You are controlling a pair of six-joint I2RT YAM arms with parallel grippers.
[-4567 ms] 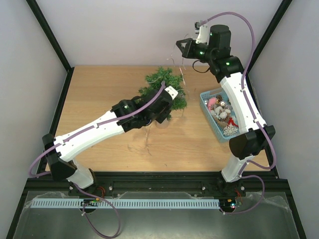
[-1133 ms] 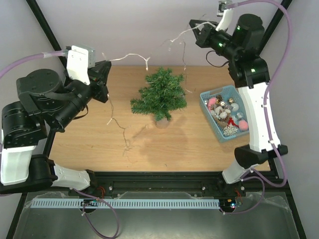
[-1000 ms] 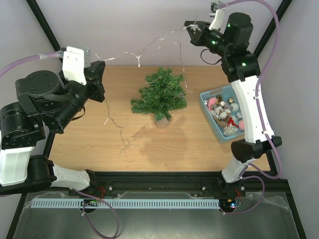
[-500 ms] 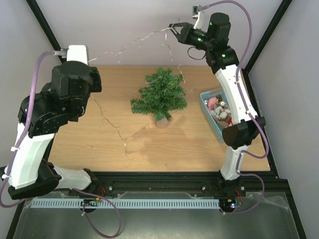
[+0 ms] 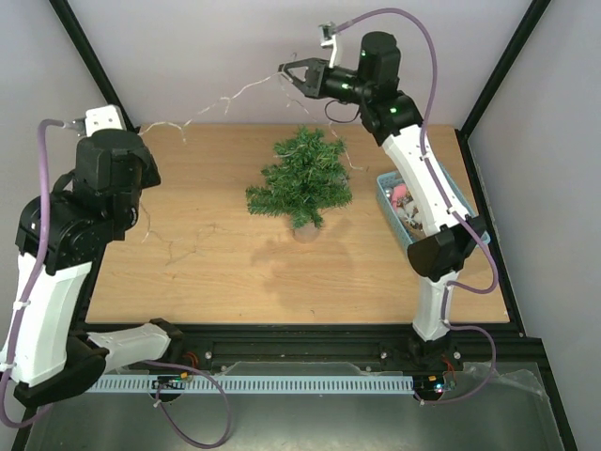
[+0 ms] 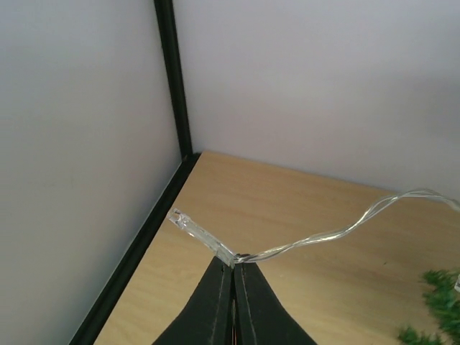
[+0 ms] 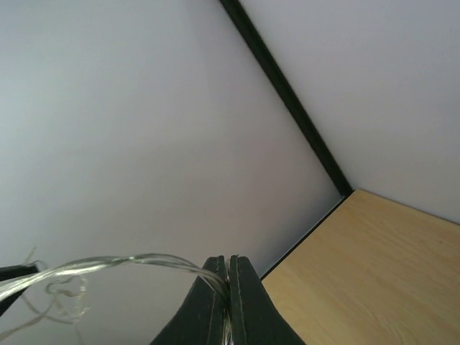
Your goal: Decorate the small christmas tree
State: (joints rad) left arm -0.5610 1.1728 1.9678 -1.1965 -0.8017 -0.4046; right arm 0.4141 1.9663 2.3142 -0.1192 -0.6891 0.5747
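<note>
Light-brown wooden table (image 5: 207, 272) carries the small dark-green bushy artificial christmas tree (image 5: 302, 180), mid-table toward the back, near the light-blue plastic basket (image 5: 387, 193) on its right. Thin clear-wire light string (image 5: 228, 96) hangs in the air behind the treetop, between my pincers. My left pincer (image 6: 233, 267) is pinched on a lamp end and my right pincer (image 7: 230, 269) is pinched on the wire.

Judgement: keep the span lightly taut, bring it forward over the crown, and lower both ends evenly so the base is not tipped.

Tree upright, long axis vertical, tip up
</note>
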